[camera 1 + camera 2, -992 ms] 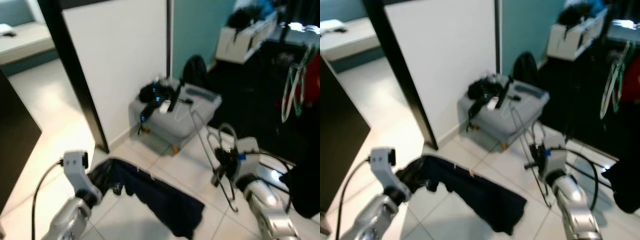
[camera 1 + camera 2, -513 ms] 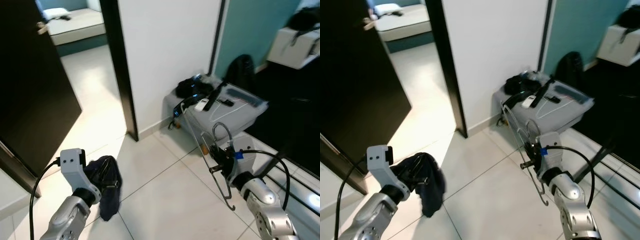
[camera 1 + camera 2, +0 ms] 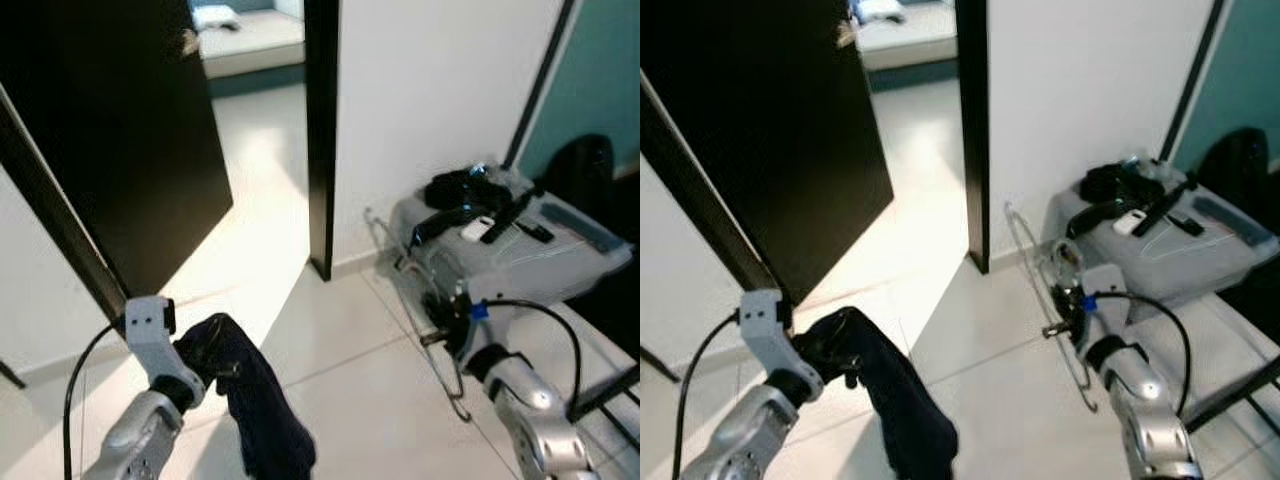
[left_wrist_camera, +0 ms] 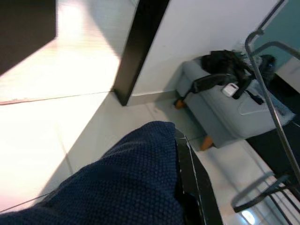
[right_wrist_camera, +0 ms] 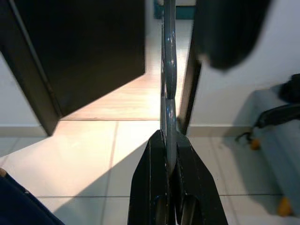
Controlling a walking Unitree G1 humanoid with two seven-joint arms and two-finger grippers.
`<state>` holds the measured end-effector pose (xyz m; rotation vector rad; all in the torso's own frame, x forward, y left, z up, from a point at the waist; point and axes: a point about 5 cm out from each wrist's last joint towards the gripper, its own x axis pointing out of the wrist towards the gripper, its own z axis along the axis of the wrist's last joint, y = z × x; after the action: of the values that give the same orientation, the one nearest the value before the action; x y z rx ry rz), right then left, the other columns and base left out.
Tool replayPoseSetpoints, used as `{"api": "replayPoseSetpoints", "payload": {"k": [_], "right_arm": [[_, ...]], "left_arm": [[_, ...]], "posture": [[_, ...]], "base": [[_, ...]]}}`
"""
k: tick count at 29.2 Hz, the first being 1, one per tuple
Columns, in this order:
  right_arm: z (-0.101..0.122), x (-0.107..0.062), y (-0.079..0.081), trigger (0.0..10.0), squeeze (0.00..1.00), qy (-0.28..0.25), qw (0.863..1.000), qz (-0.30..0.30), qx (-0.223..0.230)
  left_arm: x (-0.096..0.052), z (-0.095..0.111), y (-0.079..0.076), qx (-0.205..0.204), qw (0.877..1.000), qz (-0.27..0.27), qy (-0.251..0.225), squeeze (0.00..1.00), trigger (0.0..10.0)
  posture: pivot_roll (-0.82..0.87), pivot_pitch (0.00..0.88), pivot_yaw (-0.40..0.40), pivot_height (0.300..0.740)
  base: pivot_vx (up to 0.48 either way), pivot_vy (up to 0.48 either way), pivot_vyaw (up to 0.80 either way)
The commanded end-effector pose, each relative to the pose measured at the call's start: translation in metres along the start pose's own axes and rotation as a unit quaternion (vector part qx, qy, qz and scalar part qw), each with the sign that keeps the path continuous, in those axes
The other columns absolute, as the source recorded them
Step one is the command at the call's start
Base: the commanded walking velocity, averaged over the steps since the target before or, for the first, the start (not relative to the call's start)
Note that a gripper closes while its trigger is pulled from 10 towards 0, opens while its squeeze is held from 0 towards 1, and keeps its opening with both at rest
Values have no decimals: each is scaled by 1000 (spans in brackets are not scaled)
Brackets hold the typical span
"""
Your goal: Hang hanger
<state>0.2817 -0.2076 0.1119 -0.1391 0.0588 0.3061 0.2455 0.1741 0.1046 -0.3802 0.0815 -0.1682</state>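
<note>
- Over on the left, the black door [image 3: 110,130] takes up far more of the head view than it did a moment ago; the robot has turned that way, so the whole room has slid rightward.
- The left hand [image 3: 205,358] stays clenched on a dark blue garment [image 3: 255,410]. A second ago that cloth trailed long across the white tiled floor [image 3: 270,240]; now it hangs bunched and drooping from the hand.
- In the left wrist view the garment [image 4: 117,187] drapes over the black fingers [image 4: 197,197].
- The black door frame [image 3: 320,130] and the white wall [image 3: 430,90] stand in the middle.
- The grey ottoman [image 3: 510,255], with dark straps and a small white device on top, now sits at the right edge rather than centre.
- The right hand [image 3: 1068,318] is still closed on the wire hanger [image 3: 1045,290], held upright just in front of the ottoman, its lower end hanging towards the floor.
- The right wrist view shows the fingers [image 5: 152,187] pinching the hanger's metal rod [image 5: 168,70] between them.
</note>
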Motion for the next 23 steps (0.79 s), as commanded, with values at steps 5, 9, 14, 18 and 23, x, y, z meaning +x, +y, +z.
{"api": "replayPoseSetpoints", "payload": {"k": [5, 9, 14, 18, 23], "right_arm": [[-2, 0, 0, 10000, 0, 3, 1000, 2, 8], [-3, 0, 0, 10000, 0, 3, 1000, 2, 8], [-2, 0, 0, 10000, 0, 3, 1000, 2, 8], [-2, 0, 0, 10000, 0, 2, 1000, 2, 8], [-2, 1, -1, 10000, 0, 2, 1000, 2, 7]], "left_arm": [[1, 1, 0, 4, 1000, -4, 3, 0, 10000], [1, 0, 1, 5, 1000, -5, 5, 0, 10000], [2, 0, 0, 6, 1000, -6, 6, 0, 10000], [2, 0, 0, 6, 1000, -5, 5, 0, 10000], [3, 0, 0, 6, 1000, -5, 4, 0, 10000]], "posture": [[-5, 4, 35, 740], [-4, 4, 36, 740], [-4, 1, 36, 740], [-4, 1, 35, 740], [-7, 6, 35, 740]], "base": [[0, 0, 712], [0, 0, 716], [0, 0, 712], [0, 0, 712], [0, 0, 712]]}}
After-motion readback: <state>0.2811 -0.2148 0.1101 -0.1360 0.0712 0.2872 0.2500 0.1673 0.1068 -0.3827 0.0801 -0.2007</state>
